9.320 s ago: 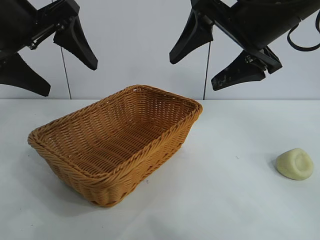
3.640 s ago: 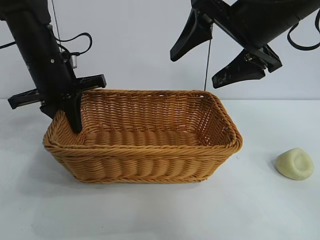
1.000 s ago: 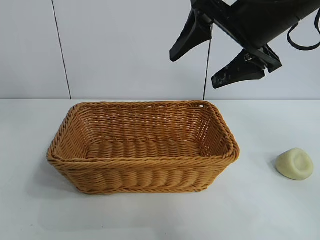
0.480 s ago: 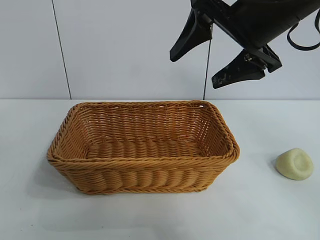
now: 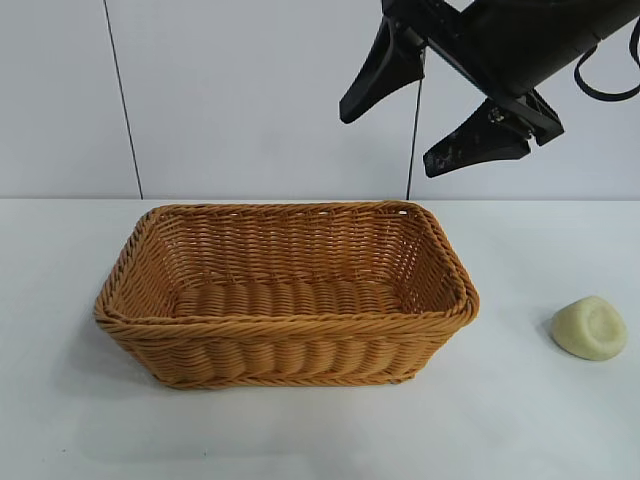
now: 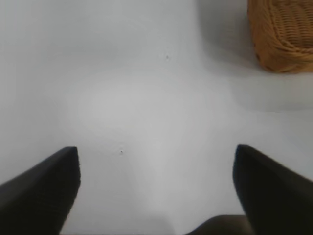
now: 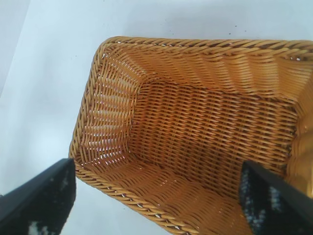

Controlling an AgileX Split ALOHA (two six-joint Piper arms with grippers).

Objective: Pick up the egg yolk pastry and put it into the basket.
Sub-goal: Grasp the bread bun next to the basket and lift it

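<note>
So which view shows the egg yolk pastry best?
The exterior view: the egg yolk pastry lies in full sight on the table, right of the basket. Neither wrist view shows it.

The basket (image 5: pixel 285 295) is woven orange-brown wicker, ribbed and rough, with a braided rim. The egg yolk pastry (image 5: pixel 590 328) looks smooth and matt, pale cream-yellow. The white bench (image 5: pixel 540 420) is smooth with a dull finish.
</note>
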